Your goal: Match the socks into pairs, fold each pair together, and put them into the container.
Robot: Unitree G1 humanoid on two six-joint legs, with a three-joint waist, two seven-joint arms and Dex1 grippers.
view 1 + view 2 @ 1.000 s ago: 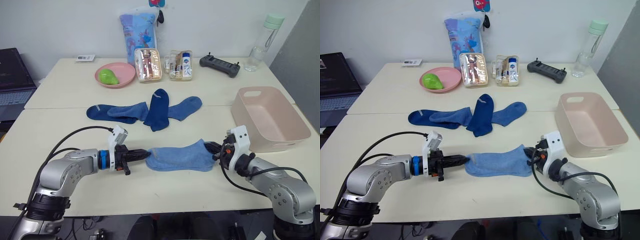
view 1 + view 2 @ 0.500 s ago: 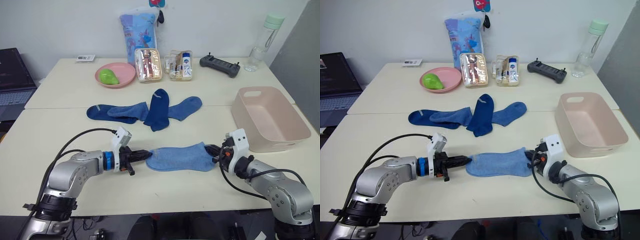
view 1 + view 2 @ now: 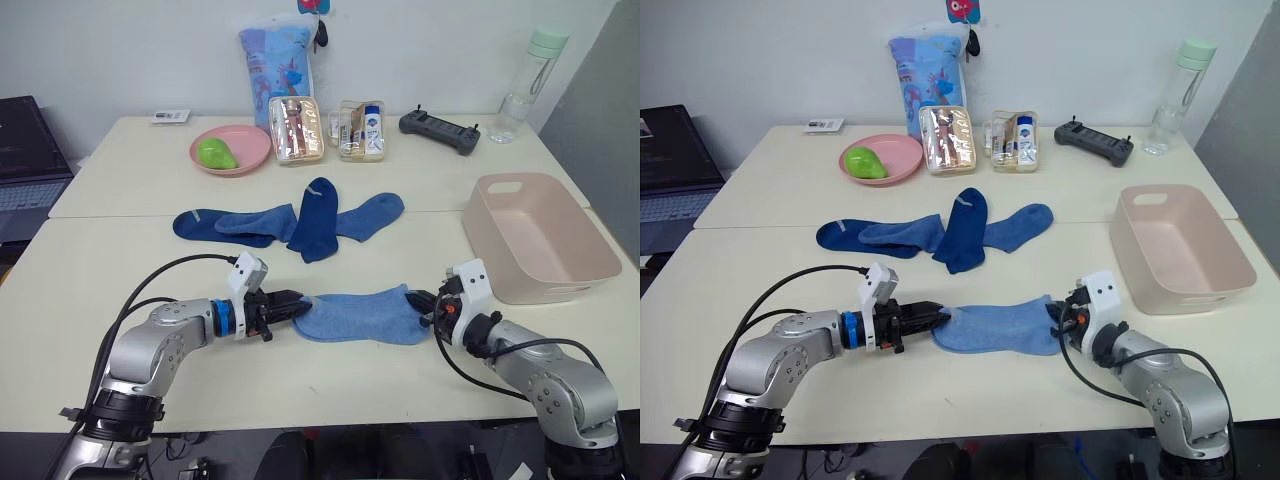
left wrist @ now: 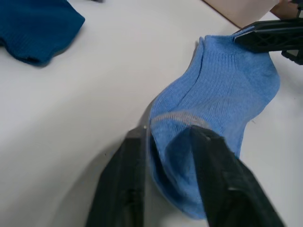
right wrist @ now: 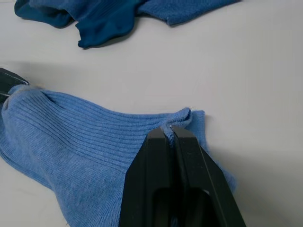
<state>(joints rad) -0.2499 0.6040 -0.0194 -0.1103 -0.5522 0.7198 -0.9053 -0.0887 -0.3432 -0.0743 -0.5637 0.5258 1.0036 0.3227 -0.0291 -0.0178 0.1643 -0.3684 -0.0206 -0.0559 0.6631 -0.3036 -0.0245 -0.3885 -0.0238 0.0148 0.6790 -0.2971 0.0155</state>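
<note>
Two light blue socks lie flat, one on the other, near the table's front edge, between my two grippers. My left gripper point(image 3: 293, 304) is at their left end, open, with the socks' end point(image 4: 175, 142) between the two fingers. My right gripper point(image 3: 425, 300) is shut on the socks' right edge point(image 5: 189, 116). Several more socks lie in a row at mid-table: a navy one point(image 3: 205, 224), a medium blue one point(image 3: 258, 222), a dark navy one point(image 3: 316, 218) and another medium blue one point(image 3: 372, 215). The pale pink container point(image 3: 560, 288) stands at the right, with nothing inside.
Along the back stand a pink plate point(image 3: 250, 160) with a green object, a blue patterned bag point(image 3: 276, 60), two clear boxes point(image 3: 296, 130), a black controller point(image 3: 439, 130) and a bottle point(image 3: 528, 70). A laptop point(image 3: 25, 150) sits at the far left.
My left gripper has moved right until its fingers straddle the light blue socks' left end. The right gripper has shifted slightly down, still holding the socks' other end.
</note>
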